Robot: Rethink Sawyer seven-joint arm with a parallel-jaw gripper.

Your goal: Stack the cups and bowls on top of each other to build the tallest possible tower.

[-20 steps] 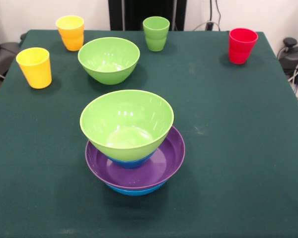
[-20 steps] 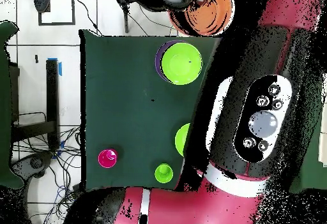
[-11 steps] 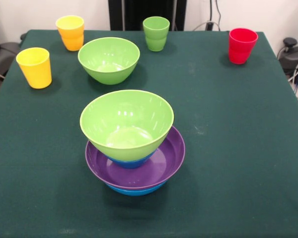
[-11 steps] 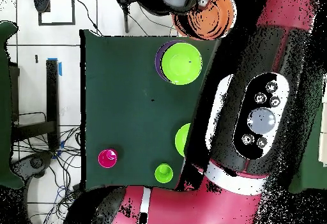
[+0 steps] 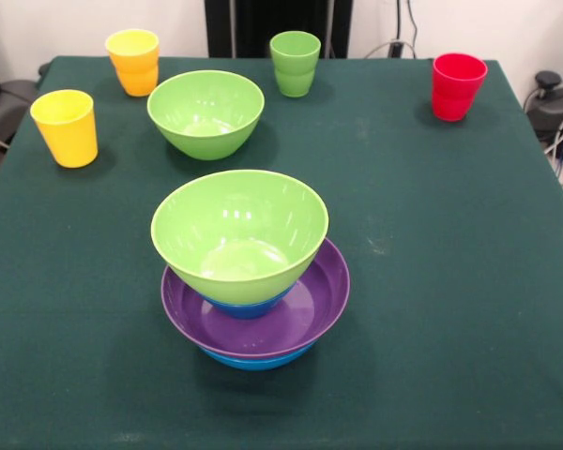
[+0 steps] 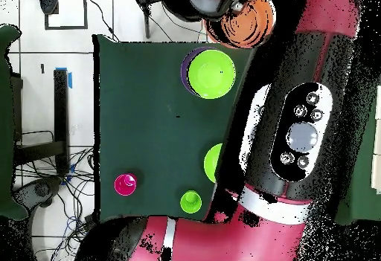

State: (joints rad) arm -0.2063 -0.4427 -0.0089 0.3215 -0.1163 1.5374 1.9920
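Note:
The tower stands at the table's middle in the front view: a large blue bowl [image 5: 253, 359] lowest, the wide purple bowl [image 5: 296, 314], a small blue bowl [image 5: 249, 307], and a light green bowl [image 5: 239, 230] on top. A second green bowl [image 5: 206, 112] sits alone behind it. Yellow [image 5: 66, 127], orange-yellow [image 5: 134, 61], green [image 5: 295, 63] and red [image 5: 457, 86] cups stand apart along the far side. Overhead, the small orange bowl [image 6: 249, 21] hangs beyond the table edge, with a dark shape that seems to be my gripper [image 6: 216, 7] at its rim. My gripper is absent from the front view.
My red and black arm [image 6: 298, 131] covers the table's right side in the overhead view, hiding part of the loose green bowl [image 6: 213, 161]. Cables and a dark stand [image 6: 59, 109] lie off the table's left edge there.
In the overhead view the arm and the orange bowl have shifted slightly. Nothing on the table has moved.

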